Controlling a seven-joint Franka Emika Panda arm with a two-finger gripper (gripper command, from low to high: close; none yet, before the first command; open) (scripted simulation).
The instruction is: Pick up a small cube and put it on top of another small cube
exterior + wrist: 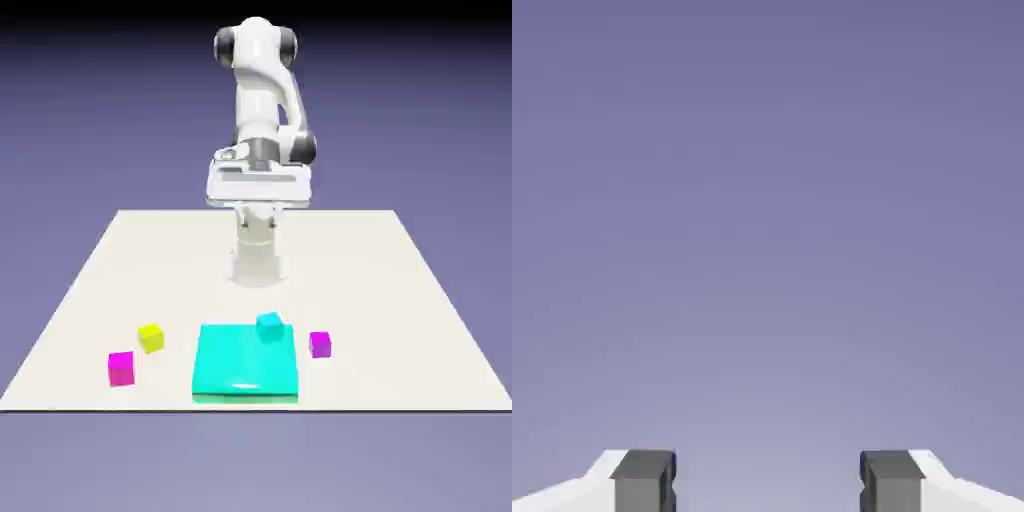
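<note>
Several small cubes lie near the table's front edge in the exterior view: a yellow cube, a magenta cube left of it, a second magenta cube on the right, and a cyan cube at the far edge of a flat cyan block. My gripper hangs high above the table's far side, well away from all the cubes. In the hand view the gripper is open, its grey fingertips wide apart with only the blue-violet backdrop between them.
The arm's white base stands on the table behind the cubes. The wide, low cyan block lies between the yellow cube and the right magenta cube.
</note>
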